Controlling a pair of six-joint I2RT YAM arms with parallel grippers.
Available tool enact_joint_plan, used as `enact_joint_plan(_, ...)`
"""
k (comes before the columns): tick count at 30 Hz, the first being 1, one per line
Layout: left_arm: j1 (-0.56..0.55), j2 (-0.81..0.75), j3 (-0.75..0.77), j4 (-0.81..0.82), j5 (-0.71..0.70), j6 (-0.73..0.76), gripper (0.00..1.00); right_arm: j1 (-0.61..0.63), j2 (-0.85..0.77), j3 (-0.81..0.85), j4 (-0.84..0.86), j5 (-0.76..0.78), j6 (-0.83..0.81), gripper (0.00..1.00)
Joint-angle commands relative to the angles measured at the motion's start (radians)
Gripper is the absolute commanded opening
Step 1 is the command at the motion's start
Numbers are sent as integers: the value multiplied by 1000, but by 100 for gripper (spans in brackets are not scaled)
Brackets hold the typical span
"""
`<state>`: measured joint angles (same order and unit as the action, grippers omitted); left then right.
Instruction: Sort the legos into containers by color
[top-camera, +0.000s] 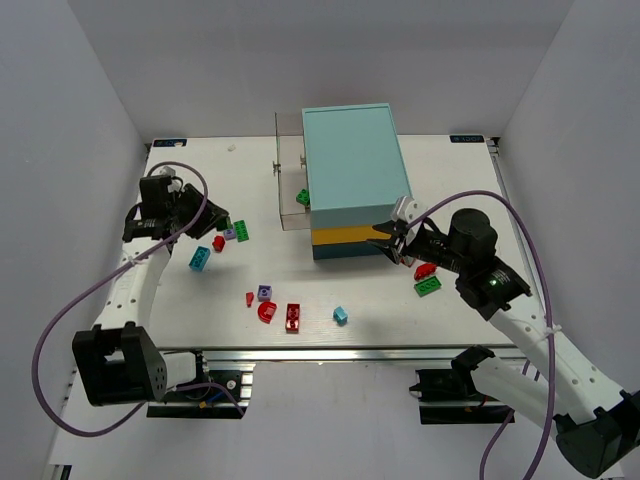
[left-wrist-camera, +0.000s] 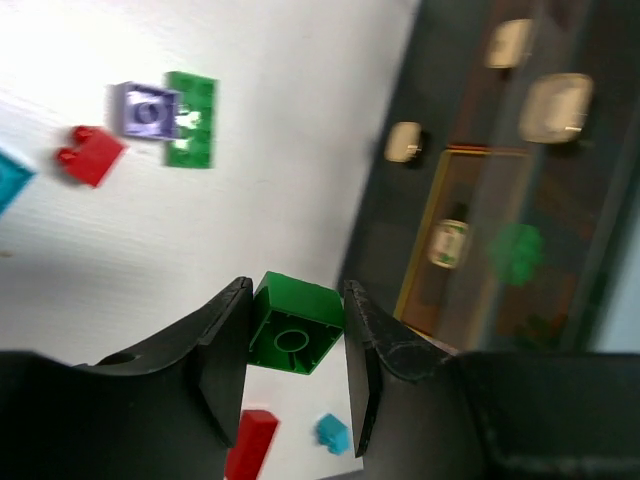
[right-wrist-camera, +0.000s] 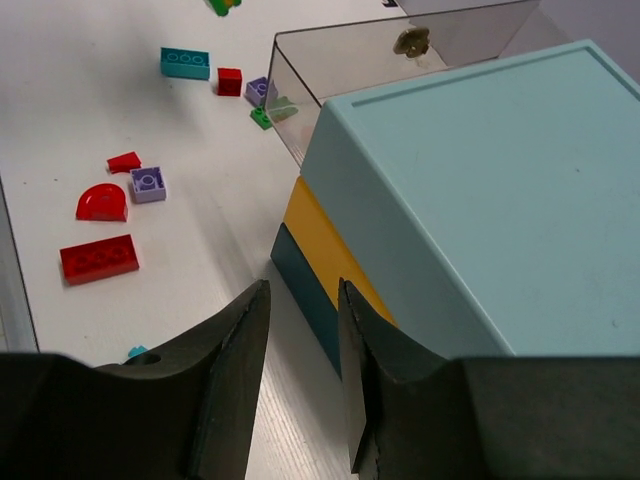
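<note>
My left gripper (left-wrist-camera: 296, 300) is shut on a small green lego (left-wrist-camera: 292, 335), held above the table with its hollow underside facing the camera. From above, that gripper (top-camera: 213, 224) hovers at the left, over a red lego (top-camera: 218, 243), a purple one (top-camera: 230, 234) and a flat green one (top-camera: 241, 231). My right gripper (right-wrist-camera: 303, 300) stands open with nothing between its fingers, close to the front corner of the cabinet (top-camera: 350, 165). One clear container (top-camera: 290, 185) is pulled out on the cabinet's left, with a green lego (top-camera: 302, 197) inside.
Loose legos lie near the front: a light blue brick (top-camera: 199, 258), a purple one (top-camera: 264, 293), a red half-round (top-camera: 267, 312), a red plate (top-camera: 293, 317) and a small light blue one (top-camera: 340, 315). A red (top-camera: 425, 271) and a green brick (top-camera: 428, 288) sit under the right arm.
</note>
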<state>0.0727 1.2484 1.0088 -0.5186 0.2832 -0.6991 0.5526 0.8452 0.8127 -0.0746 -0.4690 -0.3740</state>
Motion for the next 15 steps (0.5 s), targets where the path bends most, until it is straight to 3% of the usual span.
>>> enact_joint_plan(1,-4,-50,59,92,128,-62,18,-8,-26,-4,-2,55,23,38)
enact_joint_plan(8,-39,32,229,250,290,-151,18,-14,-55,-44,-24,81,20,38)
enact_joint_plan(15,-151,175,376,322,338,-189,17,-14,-86,-81,-42,118,7,38)
